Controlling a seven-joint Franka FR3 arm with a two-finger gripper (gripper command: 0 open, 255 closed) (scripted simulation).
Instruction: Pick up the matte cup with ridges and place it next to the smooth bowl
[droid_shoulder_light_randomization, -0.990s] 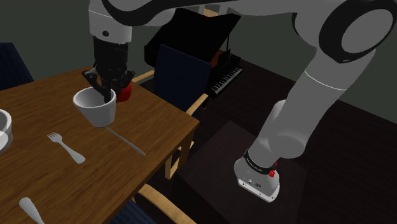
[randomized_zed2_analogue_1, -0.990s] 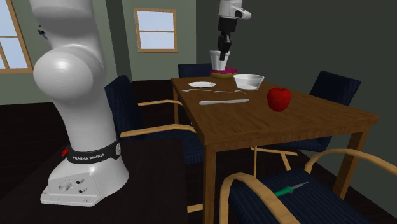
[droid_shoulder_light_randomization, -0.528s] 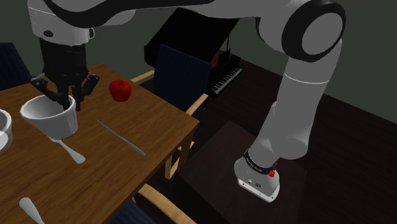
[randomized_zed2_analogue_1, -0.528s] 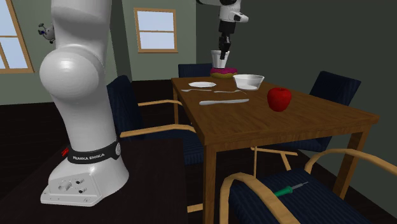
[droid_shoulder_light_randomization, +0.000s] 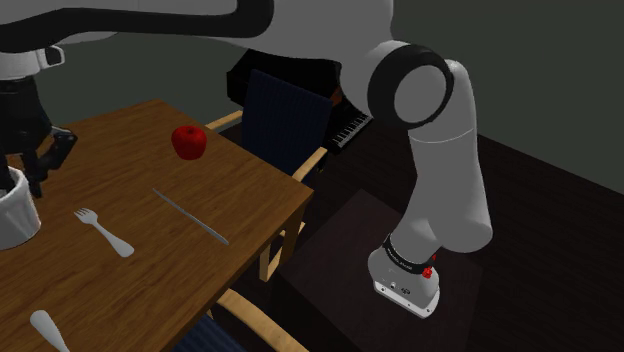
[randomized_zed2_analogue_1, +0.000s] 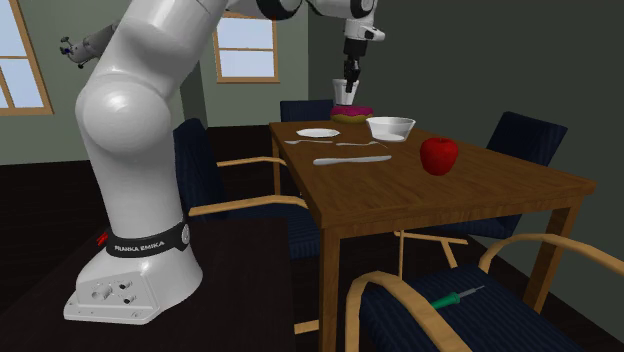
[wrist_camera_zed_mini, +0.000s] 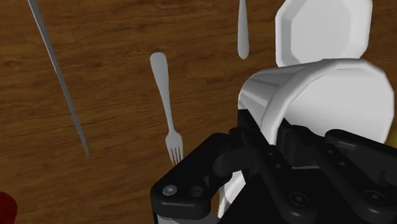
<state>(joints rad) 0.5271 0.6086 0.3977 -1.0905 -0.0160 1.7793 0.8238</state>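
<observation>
My gripper (droid_shoulder_light_randomization: 27, 168) is shut on the rim of a white cup (droid_shoulder_light_randomization: 14, 214), which hangs upright at the shoulder view's left edge, just above the wooden table (droid_shoulder_light_randomization: 240, 195). In the second exterior view the gripper (randomized_zed2_analogue_1: 350, 78) holds the cup (randomized_zed2_analogue_1: 344, 97) over the table's far end, behind and to the left of the smooth white bowl (randomized_zed2_analogue_1: 390, 127). In the wrist view the black fingers (wrist_camera_zed_mini: 254, 143) clasp the cup's wall (wrist_camera_zed_mini: 331, 95). A white dish (wrist_camera_zed_mini: 321, 28) lies on the table past the cup; bowl or plate, I cannot tell.
A red apple (droid_shoulder_light_randomization: 188, 141), a knife (droid_shoulder_light_randomization: 190, 216), a fork (droid_shoulder_light_randomization: 103, 232) and a spoon (droid_shoulder_light_randomization: 48, 330) lie on the table. A white plate (randomized_zed2_analogue_1: 318, 133) and a pink object (randomized_zed2_analogue_1: 355, 113) sit at the far end. Dark blue chairs (randomized_zed2_analogue_1: 520, 135) surround the table.
The arm has swung toward the shoulder view's left, carrying the cup from beside the apple, over the fork, to the picture's left edge. The grip has stayed shut.
</observation>
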